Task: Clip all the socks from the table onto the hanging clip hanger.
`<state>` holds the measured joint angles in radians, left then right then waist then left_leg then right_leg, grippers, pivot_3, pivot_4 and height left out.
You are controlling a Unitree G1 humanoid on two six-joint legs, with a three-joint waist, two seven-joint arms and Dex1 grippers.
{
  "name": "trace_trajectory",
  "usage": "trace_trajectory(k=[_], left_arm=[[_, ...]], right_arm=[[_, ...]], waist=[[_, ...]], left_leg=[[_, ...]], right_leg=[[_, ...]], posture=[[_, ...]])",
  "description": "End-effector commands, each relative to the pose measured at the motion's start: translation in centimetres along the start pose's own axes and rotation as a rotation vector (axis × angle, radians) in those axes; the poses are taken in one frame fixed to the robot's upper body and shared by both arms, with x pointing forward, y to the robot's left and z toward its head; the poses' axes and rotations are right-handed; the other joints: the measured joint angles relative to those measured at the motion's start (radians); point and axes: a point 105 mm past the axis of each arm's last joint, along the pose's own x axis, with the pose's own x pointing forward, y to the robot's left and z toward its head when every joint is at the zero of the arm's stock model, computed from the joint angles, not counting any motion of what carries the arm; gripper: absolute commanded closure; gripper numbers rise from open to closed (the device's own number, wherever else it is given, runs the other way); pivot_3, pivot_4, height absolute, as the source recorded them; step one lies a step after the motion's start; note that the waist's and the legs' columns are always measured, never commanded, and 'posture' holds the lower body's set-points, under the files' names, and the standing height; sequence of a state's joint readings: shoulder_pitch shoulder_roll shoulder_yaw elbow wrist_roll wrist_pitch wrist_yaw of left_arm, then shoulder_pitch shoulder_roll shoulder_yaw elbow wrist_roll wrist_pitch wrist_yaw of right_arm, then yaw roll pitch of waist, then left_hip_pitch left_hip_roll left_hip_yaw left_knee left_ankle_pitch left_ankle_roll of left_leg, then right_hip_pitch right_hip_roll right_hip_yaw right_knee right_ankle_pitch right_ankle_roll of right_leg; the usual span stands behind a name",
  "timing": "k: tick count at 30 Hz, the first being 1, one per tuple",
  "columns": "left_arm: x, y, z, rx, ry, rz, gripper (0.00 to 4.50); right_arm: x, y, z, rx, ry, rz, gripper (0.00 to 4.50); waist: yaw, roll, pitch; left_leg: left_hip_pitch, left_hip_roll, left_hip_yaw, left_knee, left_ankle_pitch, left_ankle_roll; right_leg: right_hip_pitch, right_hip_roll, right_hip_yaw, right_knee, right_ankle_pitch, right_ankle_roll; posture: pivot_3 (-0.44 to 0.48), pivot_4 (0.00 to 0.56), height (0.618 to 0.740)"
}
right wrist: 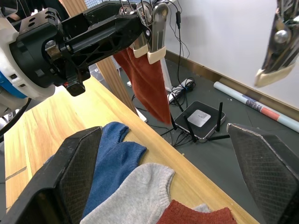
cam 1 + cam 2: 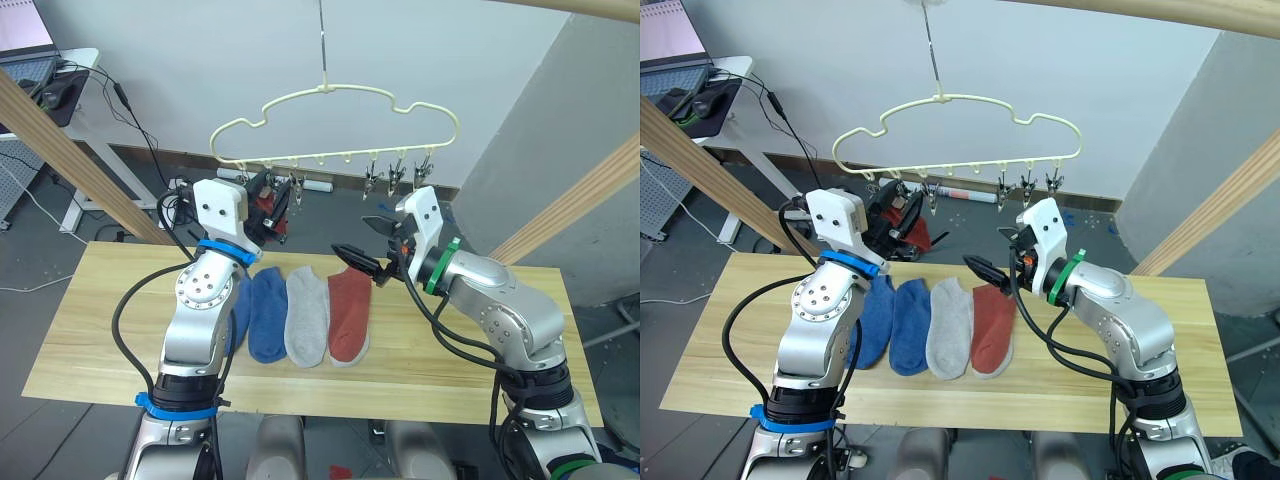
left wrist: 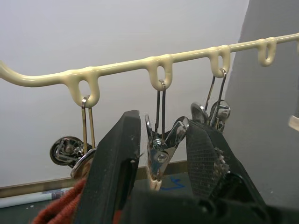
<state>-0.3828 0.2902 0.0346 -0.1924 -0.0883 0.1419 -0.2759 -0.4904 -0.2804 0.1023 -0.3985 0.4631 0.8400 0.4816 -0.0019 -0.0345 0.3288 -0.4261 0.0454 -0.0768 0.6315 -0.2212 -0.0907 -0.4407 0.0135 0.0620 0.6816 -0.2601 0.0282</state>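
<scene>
Up at the clip hanger (image 2: pixel 335 125), the left gripper (image 3: pixel 161 154) has its two black fingers on either side of one metal clip (image 3: pixel 159 156), second loop in from the hanger's left end. Fingers look close to the clip's handles; cannot tell if they're squeezing it or just bracketing. One rust red sock (image 1: pixel 145 81) already hangs from the neighbouring clip, just beside those fingers.

Right gripper (image 2: pixel 378 250) hovers above the table (image 2: pixel 110 320), fingers spread wide, holding nothing.

Four socks left, side by side on the table: two blue socks (image 2: pixel 262 315), a grey sock (image 2: pixel 306 318), a second rust red sock (image 2: pixel 350 312). Long axes all run front-to-back, cuffs toward the far edge.

Key relation: the rust red sock on the table lies just below and slightly robot-left of the right gripper, cuff end nearest. Right arm is clearly the closer one; left is tied up at the clip. Judgement: next pick is a short drop onto that cuff, fingers across the sock's width, then lift toward the clip the left is working. Risk: pinching the grey sock too, since they touch.
</scene>
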Motion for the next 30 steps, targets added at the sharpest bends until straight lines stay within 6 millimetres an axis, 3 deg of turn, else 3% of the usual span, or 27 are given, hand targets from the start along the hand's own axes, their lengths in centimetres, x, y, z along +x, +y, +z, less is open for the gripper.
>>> trace_trajectory(k=[1,7,16,18,24,27,30], left_arm=[[-0.1,0.0,1.3,0.045,-0.052,-0.001,2.76],[0.0,0.0,1.5,0.059,-0.062,-0.005,2.76],[0.0,-0.1,1.7,0.064,-0.074,-0.015,4.49],[-0.1,0.0,1.8,0.064,-0.074,-0.013,4.49],[-0.2,0.7,1.4,-0.001,-0.04,-0.003,4.49],[-0.3,0.7,1.3,-0.013,-0.028,-0.031,4.49],[-0.6,0.7,1.2,-0.017,-0.017,-0.04,4.49]], right_arm=[[-0.3,0.6,1.2,-0.023,-0.05,0.021,0.0],[-0.3,0.6,1.2,-0.018,-0.052,0.017,0.0],[-0.2,0.6,0.5,-0.005,-0.032,0.017,0.0],[-0.3,0.5,-1.3,-0.012,0.032,0.01,0.0],[-0.7,-1.8,-9.3,-0.135,0.335,-0.134,0.0],[-0.4,-2.4,-12.0,-0.134,0.392,-0.18,0.0],[0.3,-2.7,-13.3,-0.081,0.391,-0.223,0.0]], waist=[[0.0,0.0,0.0],[0.0,0.0,0.0],[0.0,0.0,0.0],[0.0,0.0,0.0],[0.001,-0.001,-0.001],[0.0,-0.001,-0.001],[-0.001,-0.001,-0.001]], left_leg=[[0.0,0.0,0.0,0.0,0.0,0.0],[0.0,0.0,0.0,0.0,0.0,0.0],[0.0,0.0,0.0,0.0,0.0,0.0],[0.0,0.0,0.0,0.0,0.0,0.0],[0.0,0.0,0.0,0.001,0.0,0.0],[0.001,0.0,0.0,0.001,0.0,0.0],[0.002,0.001,0.001,0.001,0.001,0.0]], right_leg=[[0.0,0.0,0.0,0.0,0.0,0.0],[0.0,0.0,0.0,0.0,0.0,0.0],[0.0,0.0,0.0,0.0,0.0,0.0],[0.0,0.0,0.0,0.0,0.0,0.0],[0.0,0.0,0.0,0.0,0.0,0.0],[0.001,0.0,0.0,0.001,0.001,-0.001],[0.001,0.001,0.001,0.001,0.001,-0.001]], posture=[[0.068,0.318,0.74],[0.066,0.314,0.74],[0.069,0.312,0.74],[0.077,0.31,0.74],[0.087,0.305,0.74],[0.1,0.3,0.74],[0.101,0.301,0.74]])
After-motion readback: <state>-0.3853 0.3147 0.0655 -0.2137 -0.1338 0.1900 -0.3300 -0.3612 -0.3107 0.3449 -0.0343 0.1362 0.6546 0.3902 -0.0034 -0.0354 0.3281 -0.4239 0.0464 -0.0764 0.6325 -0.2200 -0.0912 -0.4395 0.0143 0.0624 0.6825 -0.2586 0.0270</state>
